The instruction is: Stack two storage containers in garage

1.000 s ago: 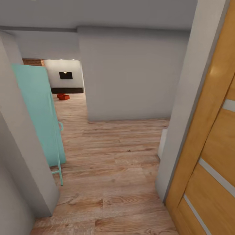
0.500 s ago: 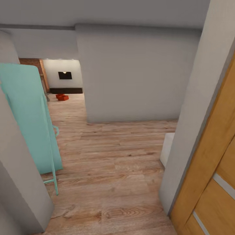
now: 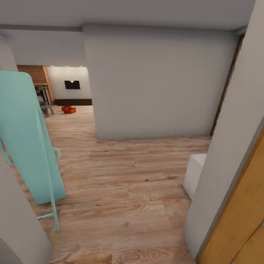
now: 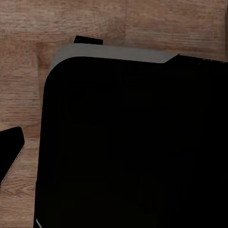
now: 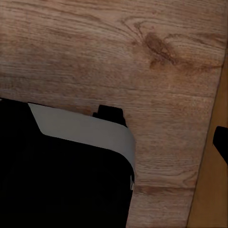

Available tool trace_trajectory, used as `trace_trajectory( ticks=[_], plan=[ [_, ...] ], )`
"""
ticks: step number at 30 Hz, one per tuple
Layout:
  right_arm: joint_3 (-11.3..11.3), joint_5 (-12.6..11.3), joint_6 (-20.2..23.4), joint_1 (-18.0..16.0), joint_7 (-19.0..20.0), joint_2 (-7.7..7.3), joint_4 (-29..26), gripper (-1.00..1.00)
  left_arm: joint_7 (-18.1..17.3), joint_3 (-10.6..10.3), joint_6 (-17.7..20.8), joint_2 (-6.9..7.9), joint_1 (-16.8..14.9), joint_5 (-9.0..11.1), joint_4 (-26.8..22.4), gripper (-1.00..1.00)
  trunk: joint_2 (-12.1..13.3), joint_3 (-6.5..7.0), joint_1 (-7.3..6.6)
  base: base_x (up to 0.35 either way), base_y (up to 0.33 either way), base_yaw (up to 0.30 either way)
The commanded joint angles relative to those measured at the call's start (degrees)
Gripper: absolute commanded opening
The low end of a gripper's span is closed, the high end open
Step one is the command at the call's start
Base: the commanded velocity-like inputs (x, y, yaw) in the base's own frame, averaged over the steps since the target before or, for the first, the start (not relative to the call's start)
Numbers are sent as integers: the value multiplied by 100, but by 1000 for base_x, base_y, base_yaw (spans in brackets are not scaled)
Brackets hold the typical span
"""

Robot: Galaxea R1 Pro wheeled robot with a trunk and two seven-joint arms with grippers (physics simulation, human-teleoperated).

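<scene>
The two storage containers are small orange-red shapes side by side on the plank flooring, far off in the living room, seen through the opening at the end of the hallway. A red brick fireplace stands left of them. In the left wrist view one dark fingertip sits at the frame's edge over wood planks. The right wrist view likewise has a dark fingertip at its edge. Each one's partner is lost against my black base. Nothing is held.
A tall teal board on a thin frame leans at the hallway's left. A grey wall block fills the middle. A white box sits low on the right beside a wall edge and a wooden door.
The camera has moved forward and swung: the wooden door has slid toward the right edge, the teal board has shifted left, and more of the living room and brick fireplace shows.
</scene>
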Motion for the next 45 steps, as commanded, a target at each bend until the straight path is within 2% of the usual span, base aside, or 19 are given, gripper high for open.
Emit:
trace_trajectory(
  ticks=[1,5,12,45],
  plan=[
    [46,-51,-23,-2,-13,1,-3,100,-5,5,-14,-1,-2,42,1,100,-2,-5,3,322,0,31],
    [20,-82,-252,-2,-35,-3,-3,100,-8,1,-14,-1,-2,36,1,100,-2,-5,3,322,0,194],
    [20,-95,-320,-2,-49,-8,-3,100,-4,3,-14,-1,-2,35,1,100,-2,-5,3,322,0,209],
    [24,-77,-315,-2,-46,-17,5,100,-8,-21,-14,-5,-2,26,1,100,-2,-5,3,322,0,3]
  ],
)
